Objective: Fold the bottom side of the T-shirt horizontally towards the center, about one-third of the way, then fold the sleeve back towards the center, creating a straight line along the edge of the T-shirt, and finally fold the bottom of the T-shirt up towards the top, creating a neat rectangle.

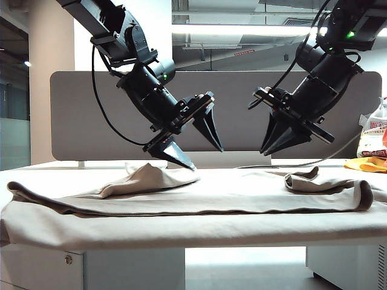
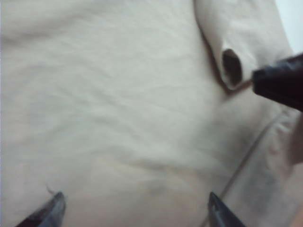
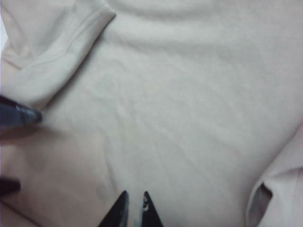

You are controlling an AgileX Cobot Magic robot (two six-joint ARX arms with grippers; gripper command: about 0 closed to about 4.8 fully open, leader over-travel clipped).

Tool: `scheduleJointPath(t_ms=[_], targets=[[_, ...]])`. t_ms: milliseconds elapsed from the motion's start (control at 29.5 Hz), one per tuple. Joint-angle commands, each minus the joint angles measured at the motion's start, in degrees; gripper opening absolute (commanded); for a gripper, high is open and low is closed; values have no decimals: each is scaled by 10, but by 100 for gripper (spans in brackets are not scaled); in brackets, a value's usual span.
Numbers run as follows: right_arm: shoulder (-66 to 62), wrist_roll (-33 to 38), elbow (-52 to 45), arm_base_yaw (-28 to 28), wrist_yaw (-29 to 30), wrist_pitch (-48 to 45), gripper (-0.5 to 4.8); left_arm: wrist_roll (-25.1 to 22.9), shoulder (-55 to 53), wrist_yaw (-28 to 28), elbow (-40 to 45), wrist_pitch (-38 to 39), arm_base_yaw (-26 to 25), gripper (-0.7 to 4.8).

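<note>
My left gripper (image 1: 190,142) hangs with jaws wide apart, one tip just above the folded-in sleeve (image 1: 148,177) on the left; my right gripper (image 1: 279,138) hovers pinched together and empty over the right. The T-shirt (image 1: 199,208) lies beneath both, spread across the table (image 1: 36,178), its near edge draped over the front and a second sleeve (image 1: 314,180) bunched far right. I judge the sleeve fold next: I'd pinch only the sleeve's top layer at its hem and keep the edge line straight.
</note>
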State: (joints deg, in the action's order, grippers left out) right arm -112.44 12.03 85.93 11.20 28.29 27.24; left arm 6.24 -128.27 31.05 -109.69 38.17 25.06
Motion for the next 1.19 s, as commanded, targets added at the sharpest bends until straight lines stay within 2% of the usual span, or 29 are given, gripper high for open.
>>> scheduleJointPath(t_ms=[34,102,271,475,1018,1187], targets=[[3,-16,2,0,4,14,39,-15,11,-57,-2,14,-14,389],[3,-16,2,-1,4,18,39,-17,16,-73,-2,19,-28,389],[3,-18,2,-2,3,25,39,-17,19,-72,-2,36,-58,389],[3,-18,2,-2,3,22,39,-40,18,-76,-1,78,-64,389],[3,-18,2,-6,4,30,40,-43,18,-28,-1,97,-11,389],[11,-28,2,-17,12,46,39,-43,21,-28,-2,94,-2,389]])
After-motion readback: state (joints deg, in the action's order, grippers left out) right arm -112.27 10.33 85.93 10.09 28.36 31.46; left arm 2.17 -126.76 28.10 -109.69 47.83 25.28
